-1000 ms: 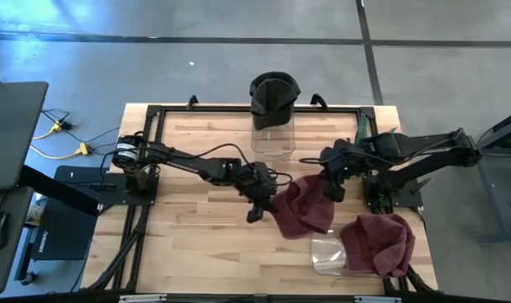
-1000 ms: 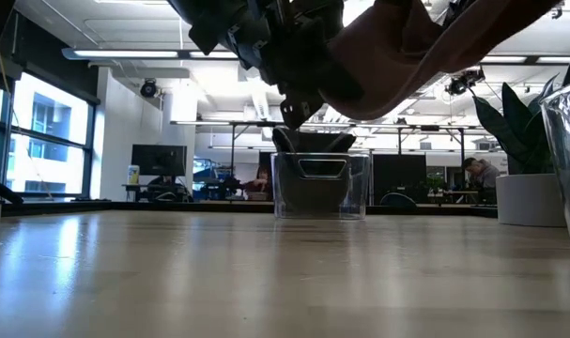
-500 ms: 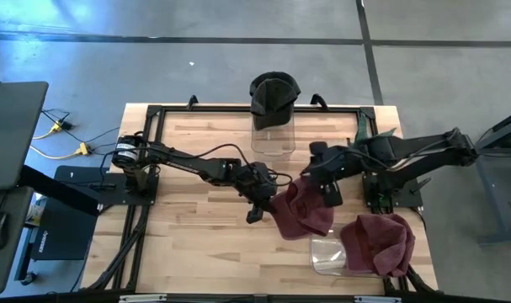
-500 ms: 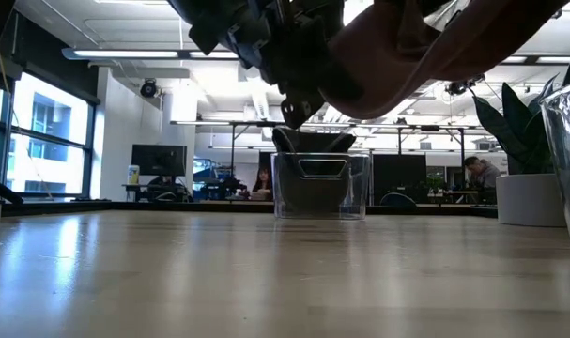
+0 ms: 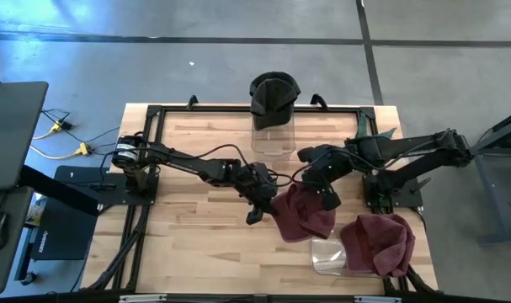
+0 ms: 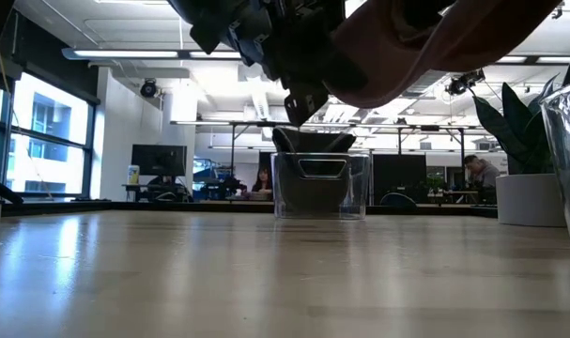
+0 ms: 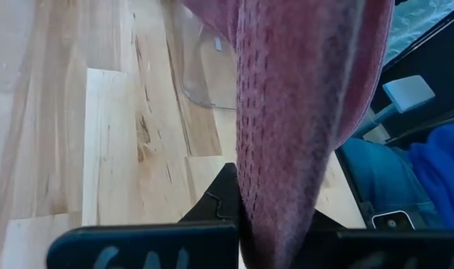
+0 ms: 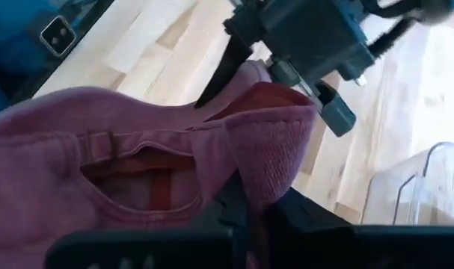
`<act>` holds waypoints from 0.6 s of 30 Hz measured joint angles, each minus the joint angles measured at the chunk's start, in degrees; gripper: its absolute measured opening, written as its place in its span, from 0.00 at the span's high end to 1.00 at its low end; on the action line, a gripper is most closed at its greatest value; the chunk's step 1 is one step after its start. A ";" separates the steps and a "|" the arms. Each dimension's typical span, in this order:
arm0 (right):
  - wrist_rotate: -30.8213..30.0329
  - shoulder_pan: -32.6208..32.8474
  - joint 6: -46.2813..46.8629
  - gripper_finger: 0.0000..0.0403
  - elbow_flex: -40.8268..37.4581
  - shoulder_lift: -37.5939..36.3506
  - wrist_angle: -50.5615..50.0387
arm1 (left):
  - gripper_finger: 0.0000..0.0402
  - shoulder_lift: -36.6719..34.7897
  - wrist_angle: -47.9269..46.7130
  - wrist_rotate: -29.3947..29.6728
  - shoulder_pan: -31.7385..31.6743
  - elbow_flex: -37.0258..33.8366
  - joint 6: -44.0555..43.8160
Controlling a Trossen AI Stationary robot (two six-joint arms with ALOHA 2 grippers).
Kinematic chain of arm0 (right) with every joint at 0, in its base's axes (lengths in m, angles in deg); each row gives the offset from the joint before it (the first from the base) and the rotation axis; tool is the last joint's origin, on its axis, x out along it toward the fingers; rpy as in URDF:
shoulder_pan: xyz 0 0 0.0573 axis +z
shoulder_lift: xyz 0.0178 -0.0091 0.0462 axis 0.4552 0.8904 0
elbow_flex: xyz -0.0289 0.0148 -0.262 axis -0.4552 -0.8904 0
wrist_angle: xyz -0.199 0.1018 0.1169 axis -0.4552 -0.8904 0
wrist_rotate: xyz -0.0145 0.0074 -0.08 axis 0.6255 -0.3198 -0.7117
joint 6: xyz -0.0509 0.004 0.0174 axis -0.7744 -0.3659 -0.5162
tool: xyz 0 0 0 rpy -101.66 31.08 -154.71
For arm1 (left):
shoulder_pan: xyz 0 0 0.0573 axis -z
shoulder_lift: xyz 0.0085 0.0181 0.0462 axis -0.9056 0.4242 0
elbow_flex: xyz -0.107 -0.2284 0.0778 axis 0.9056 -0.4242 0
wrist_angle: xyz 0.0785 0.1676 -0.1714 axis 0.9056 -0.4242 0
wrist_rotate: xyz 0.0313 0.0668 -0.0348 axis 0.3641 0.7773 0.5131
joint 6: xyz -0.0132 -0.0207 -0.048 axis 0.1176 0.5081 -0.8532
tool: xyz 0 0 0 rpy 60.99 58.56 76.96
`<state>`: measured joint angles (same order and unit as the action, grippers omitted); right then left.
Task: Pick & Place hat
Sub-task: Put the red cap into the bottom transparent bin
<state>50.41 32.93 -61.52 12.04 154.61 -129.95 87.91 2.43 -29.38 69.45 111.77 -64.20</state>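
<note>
A maroon hat [image 5: 304, 212] hangs above the table's middle between my two grippers, and it shows at the top of the low view [image 6: 407, 42]. My left gripper [image 5: 266, 202] is shut on its left edge. My right gripper [image 5: 322, 187] is shut on its far right edge. The right wrist view shows the hat's back opening with its strap [image 8: 137, 146] and my left gripper [image 8: 301, 37] beyond it. My left gripper pinches the hat's left edge [image 7: 286, 172] between its two fingers, coming level from the table's left. The cloth runs up out of the fingers in a thick fold. The hat is lifted clear of the table. My right gripper pinches the hat's rim [image 8: 275, 161] beside the back opening, coming from the table's right. The knit edge bunches over the fingers. The hat hangs clear of the table, slack between the two grippers.
A second maroon hat [image 5: 378, 242] lies on a clear container [image 5: 325, 255] near the table's near right corner. A black hat [image 5: 274, 91] sits on a clear container [image 5: 274, 139] at the far edge, also in the low view [image 6: 320, 186]. The table's left half [image 5: 188, 227] is bare wood.
My right gripper has moved toward the table's left, closer to my left gripper, still holding the hat. The hat has bunched narrower between the two grippers and its underside has risen a little in the low view.
</note>
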 joint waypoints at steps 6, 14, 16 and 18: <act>-1.61 -0.01 7.73 0.84 0.00 0.32 2.52 | 1.00 0.00 0.28 0.09 0.00 0.00 -0.19; -7.18 0.02 20.40 0.53 0.76 -0.02 2.66 | 1.00 0.00 0.39 0.47 -0.04 0.00 -0.21; -7.11 -0.01 24.11 0.45 2.57 -0.42 1.40 | 1.00 0.00 0.39 1.50 -0.03 0.00 -0.19; -6.75 -0.01 28.89 0.39 4.79 -0.65 -2.08 | 1.00 0.00 0.28 3.75 -0.02 0.00 -0.15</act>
<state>43.66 32.93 -32.63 16.82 153.96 -132.02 87.91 2.70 -25.63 69.43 111.77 -64.34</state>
